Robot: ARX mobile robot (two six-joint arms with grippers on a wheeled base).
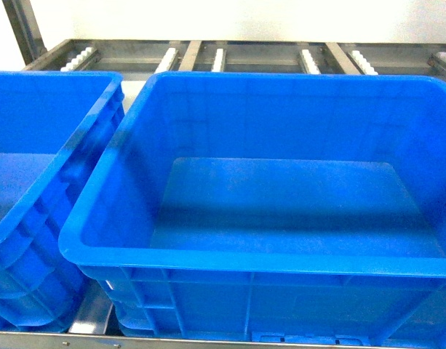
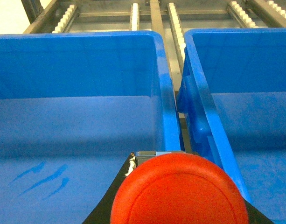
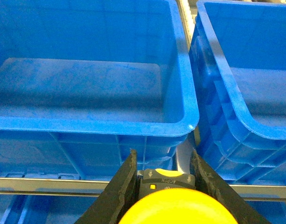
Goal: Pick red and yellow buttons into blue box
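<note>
Red button (image 2: 179, 191) sits clenched in the left tool above a blue crate, yellow button (image 3: 173, 205) clenched in the right tool short of the blue box (image 3: 133, 126), both small, light, rigid, slick-capped, best pinched by their blocky bodies.

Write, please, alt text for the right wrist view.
The right claw grips a yellow button between black fingers, low in the frame. Beyond stands an empty blue box, with another blue crate beside it.
</note>
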